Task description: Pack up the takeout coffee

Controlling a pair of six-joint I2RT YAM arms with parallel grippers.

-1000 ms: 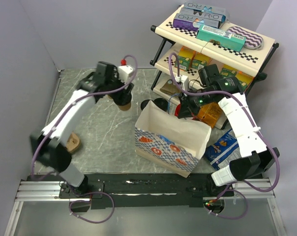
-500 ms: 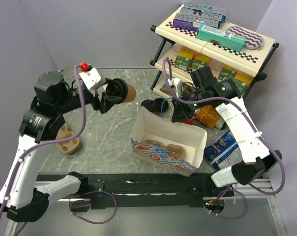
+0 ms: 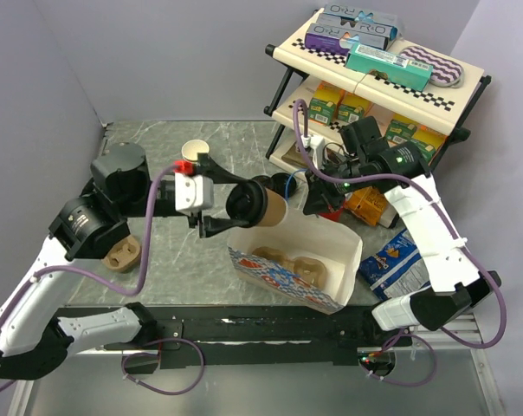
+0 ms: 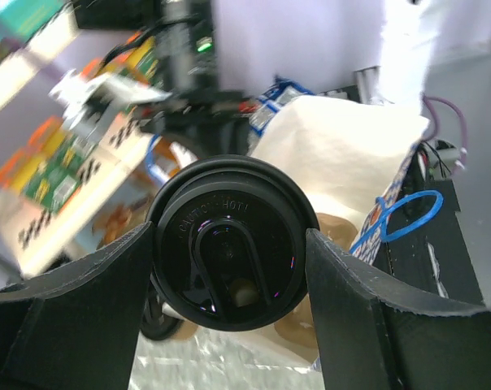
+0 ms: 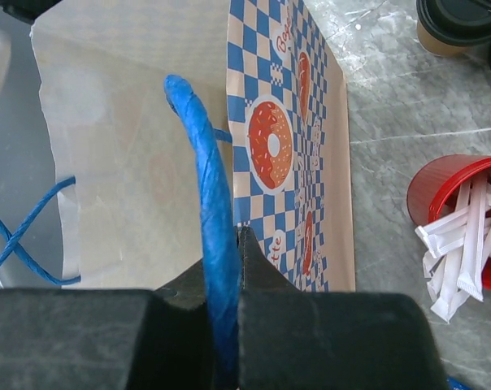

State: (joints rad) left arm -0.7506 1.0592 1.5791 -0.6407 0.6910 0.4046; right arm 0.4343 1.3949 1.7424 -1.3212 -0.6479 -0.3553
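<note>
The left gripper (image 3: 237, 205) clasps one lidded cup (image 4: 229, 252) around its black lid, tipped sideways above the bag's (image 3: 283, 276) left corner. The other cup (image 5: 461, 24) stands on the worktop just behind the bag. The right gripper (image 5: 229, 268) is clamped on the bag's blue handle (image 5: 205, 162). The thin paper probably crushes easily and the lid may leak, so grip gently at mid-wall.

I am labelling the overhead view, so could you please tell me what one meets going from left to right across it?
Cardboard cup carrier → lidless paper cup → lidded coffee cup → blue packet. The paper bag overlaps the lidded cup, so it is left out.
</note>
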